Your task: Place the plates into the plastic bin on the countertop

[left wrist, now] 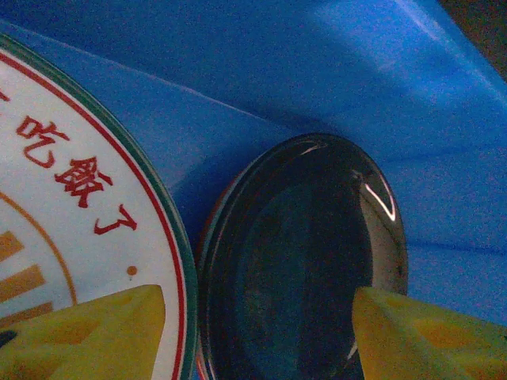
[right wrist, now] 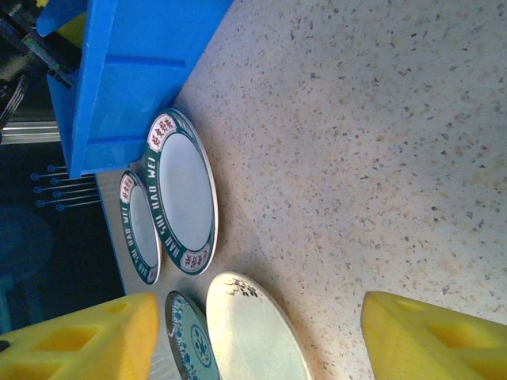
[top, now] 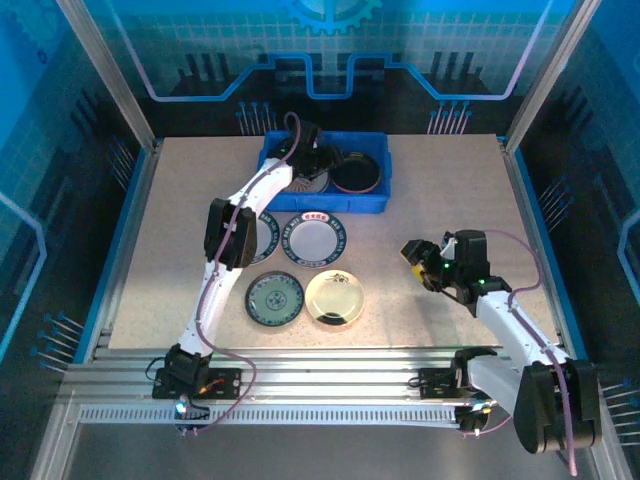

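Currently left gripper (top: 318, 160) spread, empty, over bin (top: 330, 205), above white plate (left wrist: 63, 198) and dark plate (left wrist: 301, 261) inside. Right gripper (top: 415, 255) spread, empty, right of bin. Four plates (top: 313, 238) on surface (top: 440, 200) before bin. Risk: careless descent knocks fingers into dark plate, chipping it.

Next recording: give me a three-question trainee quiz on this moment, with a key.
1. How many plates lie on the countertop, outside the blue bin?
2. True or false: the right gripper is holding a plate.
3. Where is the left gripper? A) over the plates inside the bin B) over the bare countertop C) beside the right gripper

Key: 1) four, one partly hidden by the left arm; 2) false, it is open with nothing between its fingers; 3) A
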Robot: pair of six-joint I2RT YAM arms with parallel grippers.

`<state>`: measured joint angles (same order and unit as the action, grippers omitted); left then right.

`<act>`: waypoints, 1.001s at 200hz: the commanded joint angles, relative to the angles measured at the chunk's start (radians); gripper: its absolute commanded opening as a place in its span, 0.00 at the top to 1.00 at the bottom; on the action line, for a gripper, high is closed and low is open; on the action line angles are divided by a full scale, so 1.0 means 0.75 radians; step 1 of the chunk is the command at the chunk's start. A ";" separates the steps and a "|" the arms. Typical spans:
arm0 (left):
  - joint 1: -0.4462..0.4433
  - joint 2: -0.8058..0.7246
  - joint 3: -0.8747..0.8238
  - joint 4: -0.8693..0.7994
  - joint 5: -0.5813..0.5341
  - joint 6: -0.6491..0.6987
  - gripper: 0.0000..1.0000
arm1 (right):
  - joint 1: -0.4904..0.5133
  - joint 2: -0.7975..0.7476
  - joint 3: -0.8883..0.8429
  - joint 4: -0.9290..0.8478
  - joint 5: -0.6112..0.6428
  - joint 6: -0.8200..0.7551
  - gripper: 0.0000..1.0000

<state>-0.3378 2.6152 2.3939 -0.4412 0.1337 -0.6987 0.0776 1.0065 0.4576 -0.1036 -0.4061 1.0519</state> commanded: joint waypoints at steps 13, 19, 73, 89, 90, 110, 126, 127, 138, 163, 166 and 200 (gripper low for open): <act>-0.009 -0.158 -0.003 -0.020 -0.058 0.088 0.33 | 0.039 -0.007 0.057 -0.039 0.050 -0.069 0.31; -0.012 -0.182 -0.017 -0.015 -0.064 0.103 0.32 | 0.048 -0.012 0.072 -0.061 0.064 -0.094 0.31; -0.034 -0.559 -0.348 0.078 -0.091 0.236 0.26 | 0.367 -0.004 0.406 -0.362 0.392 -0.496 0.31; -0.038 -0.724 -0.556 0.153 -0.068 0.244 0.25 | 0.473 0.021 0.473 -0.369 0.467 -0.558 0.30; -0.039 -0.732 -0.567 0.156 -0.066 0.244 0.25 | 0.478 0.022 0.475 -0.368 0.469 -0.561 0.30; -0.046 -0.939 -0.816 0.216 -0.033 0.244 0.24 | 0.566 0.073 0.527 -0.356 0.507 -0.599 0.30; -0.052 -1.092 -0.983 0.229 -0.005 0.255 0.24 | 0.606 0.126 0.553 -0.353 0.506 -0.609 0.30; -0.052 -1.101 -0.994 0.229 -0.004 0.256 0.24 | 0.608 0.129 0.554 -0.353 0.504 -0.610 0.30; -0.056 -1.202 -1.088 0.209 0.013 0.272 0.23 | 0.629 0.164 0.554 -0.355 0.495 -0.618 0.30; -0.060 -1.430 -1.329 0.172 0.028 0.287 0.24 | 0.662 0.208 0.532 -0.321 0.473 -0.598 0.30; -0.061 -1.459 -1.359 0.173 0.029 0.288 0.23 | 0.667 0.210 0.523 -0.313 0.469 -0.595 0.30; -0.084 -1.844 -1.798 0.283 -0.050 0.224 0.26 | 0.699 0.215 0.452 -0.284 0.462 -0.581 0.31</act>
<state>-0.3828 1.4021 1.2106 -0.2722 0.1242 -0.5171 0.5777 1.1667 0.8307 -0.3325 -0.0605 0.6231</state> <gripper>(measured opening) 0.739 0.694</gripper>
